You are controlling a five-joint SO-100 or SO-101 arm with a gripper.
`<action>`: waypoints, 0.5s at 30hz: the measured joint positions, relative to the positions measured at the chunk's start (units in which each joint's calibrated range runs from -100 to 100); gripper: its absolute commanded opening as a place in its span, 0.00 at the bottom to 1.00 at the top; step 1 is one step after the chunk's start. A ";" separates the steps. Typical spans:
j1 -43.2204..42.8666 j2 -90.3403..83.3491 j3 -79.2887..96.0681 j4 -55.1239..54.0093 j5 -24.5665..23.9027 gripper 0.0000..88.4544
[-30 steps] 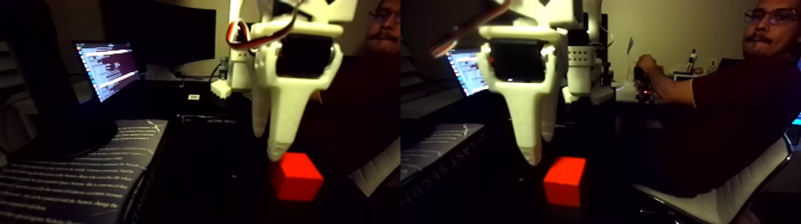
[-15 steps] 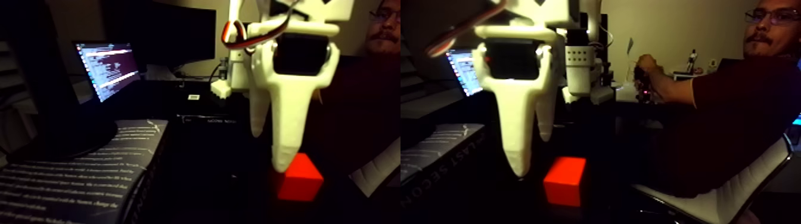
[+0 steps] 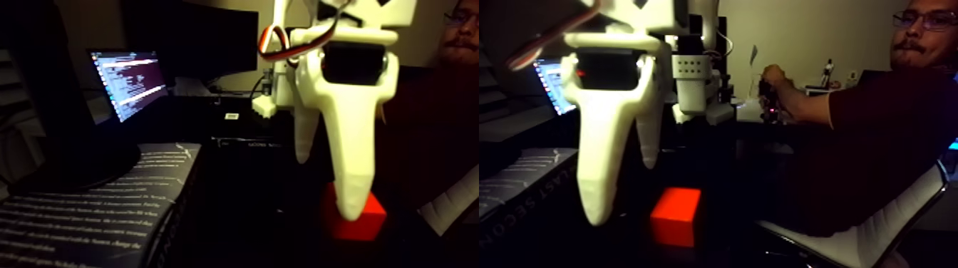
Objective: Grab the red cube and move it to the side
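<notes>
White tool hanging over the red cube on a dark desk.
We are seeing the tool with its two fingers spread apart, the long one overlapping the red cube, which is sitting on the desk. A book is showing white print; we are reading only "LAST SECON" along its edge. A laptop is glowing behind, and a person is sitting at the right.

Tool dropped lower, front finger now overlapping red cube.

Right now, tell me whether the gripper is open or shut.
Open: the gripper has its two white fingers apart, with nothing between them; the red cube sits below.
</notes>
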 measured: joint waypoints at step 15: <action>0.15 3.70 0.00 -0.08 0.00 0.45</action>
